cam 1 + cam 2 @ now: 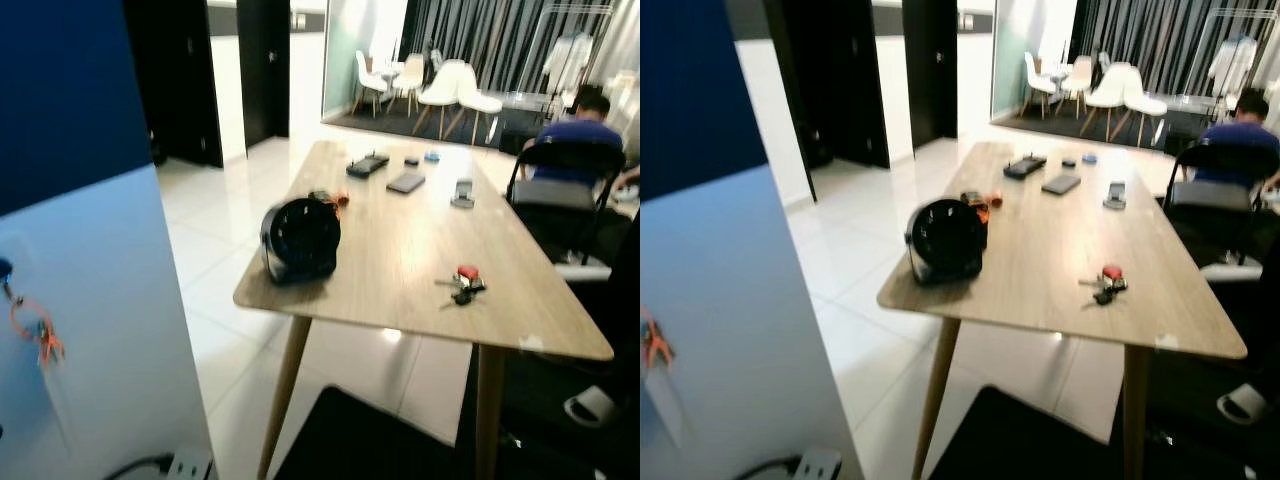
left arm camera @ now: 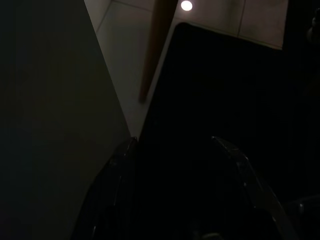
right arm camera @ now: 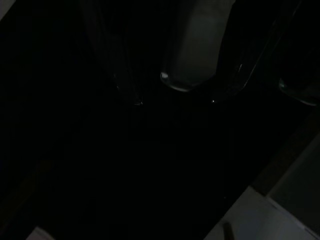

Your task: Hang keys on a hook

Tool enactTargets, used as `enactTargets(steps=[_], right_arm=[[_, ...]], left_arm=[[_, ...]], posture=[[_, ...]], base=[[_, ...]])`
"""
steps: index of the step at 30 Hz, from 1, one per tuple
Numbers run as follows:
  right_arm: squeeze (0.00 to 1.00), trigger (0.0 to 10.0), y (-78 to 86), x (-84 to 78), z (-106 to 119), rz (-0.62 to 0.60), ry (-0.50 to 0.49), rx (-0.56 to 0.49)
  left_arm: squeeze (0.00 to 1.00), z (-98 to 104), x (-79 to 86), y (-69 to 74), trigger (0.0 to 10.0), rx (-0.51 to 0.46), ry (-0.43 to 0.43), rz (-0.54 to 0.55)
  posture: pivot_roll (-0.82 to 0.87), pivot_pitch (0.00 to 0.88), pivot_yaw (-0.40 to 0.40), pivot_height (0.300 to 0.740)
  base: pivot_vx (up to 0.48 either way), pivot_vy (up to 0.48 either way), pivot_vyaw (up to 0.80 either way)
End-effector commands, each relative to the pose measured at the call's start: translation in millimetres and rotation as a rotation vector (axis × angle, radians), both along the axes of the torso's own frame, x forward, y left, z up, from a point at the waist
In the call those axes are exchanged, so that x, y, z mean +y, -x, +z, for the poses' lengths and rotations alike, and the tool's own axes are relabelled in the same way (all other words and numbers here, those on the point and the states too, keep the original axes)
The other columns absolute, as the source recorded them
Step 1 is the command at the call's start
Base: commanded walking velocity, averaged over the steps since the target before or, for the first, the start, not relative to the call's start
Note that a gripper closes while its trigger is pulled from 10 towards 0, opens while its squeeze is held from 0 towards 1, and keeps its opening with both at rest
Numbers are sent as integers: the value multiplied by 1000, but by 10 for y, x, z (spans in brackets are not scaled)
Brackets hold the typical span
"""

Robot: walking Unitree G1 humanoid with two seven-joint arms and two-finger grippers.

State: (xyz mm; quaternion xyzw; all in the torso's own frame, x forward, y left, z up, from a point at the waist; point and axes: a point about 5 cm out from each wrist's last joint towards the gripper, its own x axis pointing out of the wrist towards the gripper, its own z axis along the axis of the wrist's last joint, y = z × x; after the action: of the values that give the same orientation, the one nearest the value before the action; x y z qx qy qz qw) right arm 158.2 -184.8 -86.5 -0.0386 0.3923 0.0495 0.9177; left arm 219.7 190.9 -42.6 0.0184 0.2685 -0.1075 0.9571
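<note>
Wooden table (image 1: 400,250) stretches ahead; keys (image 1: 462,284) lie at two o'clock, unhung. Both arms are moving, left gripper (image 2: 182,150) spread, right gripper (image 3: 175,102) spread; I judge pickup and hanging both remain.

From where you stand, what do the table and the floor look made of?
Table: looks like pale wood or wood veneer, matte, with faint grain lines and tapered wooden legs. Floor: seems to be glossy white tile, with grid joints and a bright light reflection.

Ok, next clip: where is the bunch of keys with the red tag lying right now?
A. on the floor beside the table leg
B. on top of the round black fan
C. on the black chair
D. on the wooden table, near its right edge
D: the keys lie flat on the wooden table, toward its right edge, well apart from the black fan.
</note>
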Motion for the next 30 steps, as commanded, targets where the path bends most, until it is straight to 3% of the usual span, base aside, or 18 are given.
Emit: enactTargets(steps=[1,8,30], right_arm=[[0,10000,23,-31,-9,-8,7,12],[0,10000,22,-36,-10,-11,6,15],[0,10000,50,2,-20,-17,3,9]], left_arm=[[0,-21,24,42,10000,8,-5,-1],[0,-1,-35,40,10000,-14,19,-54],[0,-9,-40,59,10000,5,29,-100]], posture=[[41,42,22,740],[38,44,26,740],[36,37,40,740]], base=[[0,0,0],[0,0,0],[0,-423,0]])
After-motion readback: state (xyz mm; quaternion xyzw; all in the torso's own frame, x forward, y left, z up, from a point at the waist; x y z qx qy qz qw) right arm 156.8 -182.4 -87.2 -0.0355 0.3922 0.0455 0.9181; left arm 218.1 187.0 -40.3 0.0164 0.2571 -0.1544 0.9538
